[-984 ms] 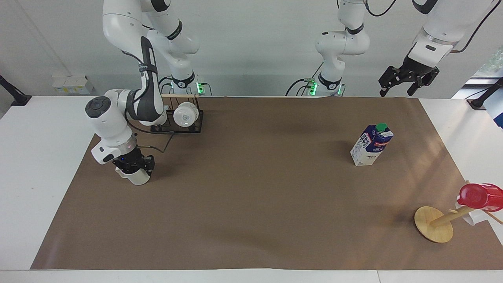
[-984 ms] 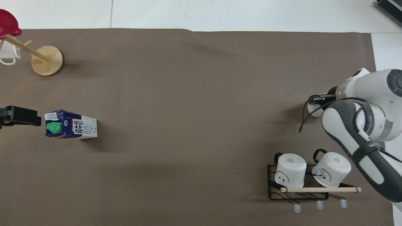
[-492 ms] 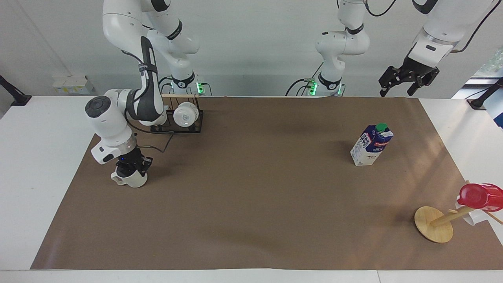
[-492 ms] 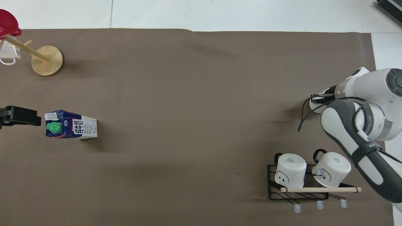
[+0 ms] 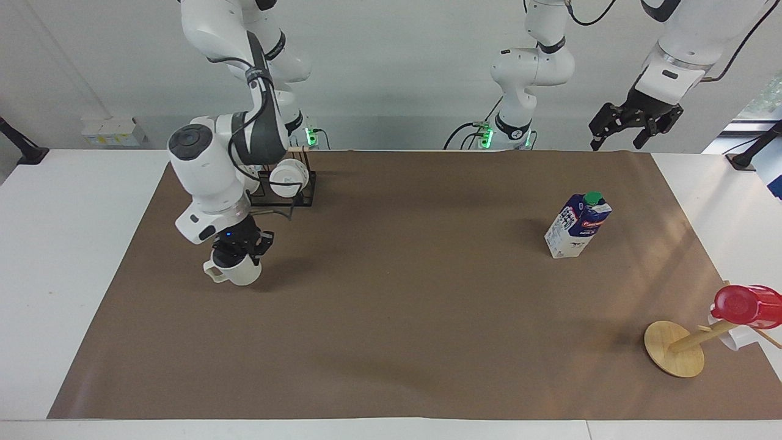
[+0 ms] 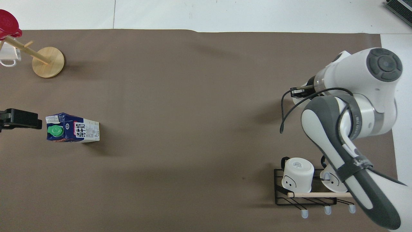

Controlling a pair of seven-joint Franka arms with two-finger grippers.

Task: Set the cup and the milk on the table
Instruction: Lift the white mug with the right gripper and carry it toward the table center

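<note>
So the wide white table (image 5: 55,244) with its brown paper sheet carries the tall blue-and-white milk carton (image 5: 577,226) (upright) around 3 o'clock. Right gripper (image 5: 239,252), around 9 o'clock, is clamped on the off-white mug (image 5: 238,271); left gripper (image 5: 632,125) waits, spread wide.

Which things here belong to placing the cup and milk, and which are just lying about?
Job: cup, gripped by the right hand; milk, standing on the table; left hand, waiting open.

Lying about: rack with two white mugs; wooden stand with red cup.
</note>
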